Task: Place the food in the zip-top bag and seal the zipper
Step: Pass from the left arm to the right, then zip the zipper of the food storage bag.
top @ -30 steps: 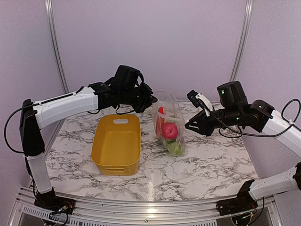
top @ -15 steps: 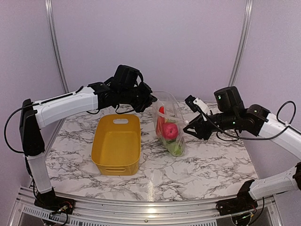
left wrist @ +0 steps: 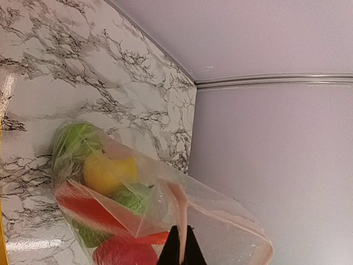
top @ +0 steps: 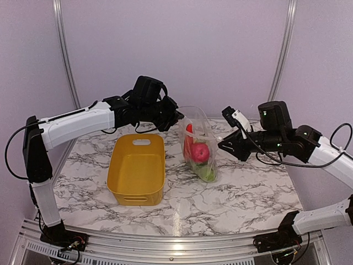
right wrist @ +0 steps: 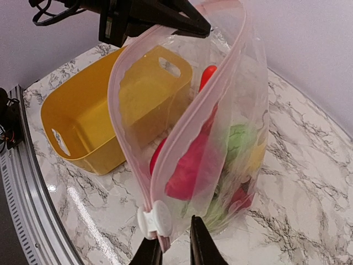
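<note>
At 9 o'clock from the bag in the top view, the yellow tub (top: 135,171) stands on the marble table (top: 242,193), and nothing shows inside it. Just past its far rim, the left gripper (top: 177,116) reaches in from 10 o'clock. Its wrist view shows the fingertips pressed together on the zipper (left wrist: 177,204), pinching one end of the strip and holding it up.

The zip-top bag (top: 199,144) hangs from that pinch at the middle of the table, with its bottom apparently resting on the marble. The food (top: 200,153) is already inside: a red apple at the centre, green pieces low down and a yellow piece behind. The mouth gapes wide, its two strips bowed well apart.

At 3 o'clock from the bag is the right gripper (right wrist: 175,240). Its fingers are narrowly spread. The low end of the zipper and the white slider (right wrist: 154,217) sit just above and between them, and nothing is visibly clamped.

The sealing appears to be what is left, and several things could go wrong:

- **Missed slider:** The slider is small and sits toward the left finger in the right wrist view, so a closing grip may catch only film or miss the slider.
- **Slipping pinch:** The left hold is on a thin edge, so a hard tug along the strip could pull it free. The bag would then slump and could spill the food.
- **Slack strips:** With the strips bowed apart, they may buckle instead of mating.
</note>
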`<action>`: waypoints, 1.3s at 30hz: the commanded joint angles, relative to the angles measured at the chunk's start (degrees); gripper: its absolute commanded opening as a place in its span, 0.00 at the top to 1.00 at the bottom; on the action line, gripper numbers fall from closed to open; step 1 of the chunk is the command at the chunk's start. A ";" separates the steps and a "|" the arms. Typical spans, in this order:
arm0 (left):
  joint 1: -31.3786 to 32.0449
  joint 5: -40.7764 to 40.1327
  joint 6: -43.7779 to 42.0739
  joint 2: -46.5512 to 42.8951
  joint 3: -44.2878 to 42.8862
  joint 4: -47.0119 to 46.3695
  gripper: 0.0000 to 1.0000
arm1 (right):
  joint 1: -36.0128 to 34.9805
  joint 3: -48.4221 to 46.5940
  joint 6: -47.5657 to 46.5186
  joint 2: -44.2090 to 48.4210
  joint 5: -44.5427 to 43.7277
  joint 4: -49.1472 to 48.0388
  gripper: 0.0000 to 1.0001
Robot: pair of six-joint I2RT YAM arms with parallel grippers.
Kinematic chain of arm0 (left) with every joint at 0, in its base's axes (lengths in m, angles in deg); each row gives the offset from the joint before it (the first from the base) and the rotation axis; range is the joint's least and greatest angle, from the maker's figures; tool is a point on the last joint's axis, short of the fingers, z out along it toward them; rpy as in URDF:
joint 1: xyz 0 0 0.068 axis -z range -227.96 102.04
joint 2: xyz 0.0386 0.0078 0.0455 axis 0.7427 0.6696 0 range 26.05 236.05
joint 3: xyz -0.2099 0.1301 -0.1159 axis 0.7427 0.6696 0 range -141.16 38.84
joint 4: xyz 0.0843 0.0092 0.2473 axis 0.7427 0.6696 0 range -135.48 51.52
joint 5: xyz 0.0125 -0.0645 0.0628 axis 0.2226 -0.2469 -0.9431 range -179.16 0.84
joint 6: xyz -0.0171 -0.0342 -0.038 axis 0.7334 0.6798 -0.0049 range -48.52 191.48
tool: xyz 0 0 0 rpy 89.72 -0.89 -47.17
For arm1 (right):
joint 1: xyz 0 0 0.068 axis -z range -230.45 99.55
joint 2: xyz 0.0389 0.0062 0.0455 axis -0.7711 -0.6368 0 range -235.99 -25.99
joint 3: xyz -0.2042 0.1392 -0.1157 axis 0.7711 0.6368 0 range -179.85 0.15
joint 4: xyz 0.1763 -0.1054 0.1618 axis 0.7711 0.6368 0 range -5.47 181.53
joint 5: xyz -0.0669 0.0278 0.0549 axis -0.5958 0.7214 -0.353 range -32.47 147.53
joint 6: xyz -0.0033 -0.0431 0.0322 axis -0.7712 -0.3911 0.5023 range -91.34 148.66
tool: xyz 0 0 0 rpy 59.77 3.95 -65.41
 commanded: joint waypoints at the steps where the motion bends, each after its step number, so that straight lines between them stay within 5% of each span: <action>1: -0.27 0.51 0.14 -1.75 0.63 -2.36 1.00 | -0.58 -0.51 -0.31 -1.09 0.04 -2.61 0.86; 9: -0.79 1.00 -1.88 -3.35 2.28 -2.98 0.97 | -0.61 -3.92 -0.55 -1.02 0.96 -0.53 1.00; 14: -1.17 -1.81 -24.86 -6.98 -1.04 -1.21 0.51 | -0.56 -10.77 -2.02 -2.29 4.65 5.74 1.00; 17: -0.31 -3.08 -44.32 -11.41 -0.12 -3.92 0.35 | -0.62 -14.71 -2.95 -4.19 7.25 10.07 1.00; 23: 1.11 14.37 -73.19 -20.21 11.47 -17.81 0.34 | -1.08 -21.40 -4.68 -7.81 10.98 18.79 1.00; 28: 4.51 21.46 -89.58 -17.35 4.56 -7.38 0.36 | -1.42 -24.68 -4.44 -8.46 14.16 22.04 1.00; 39: 11.05 24.54 -90.62 -12.17 0.94 -6.52 0.39 | -9.10 -35.71 -2.91 -12.15 11.82 31.19 1.00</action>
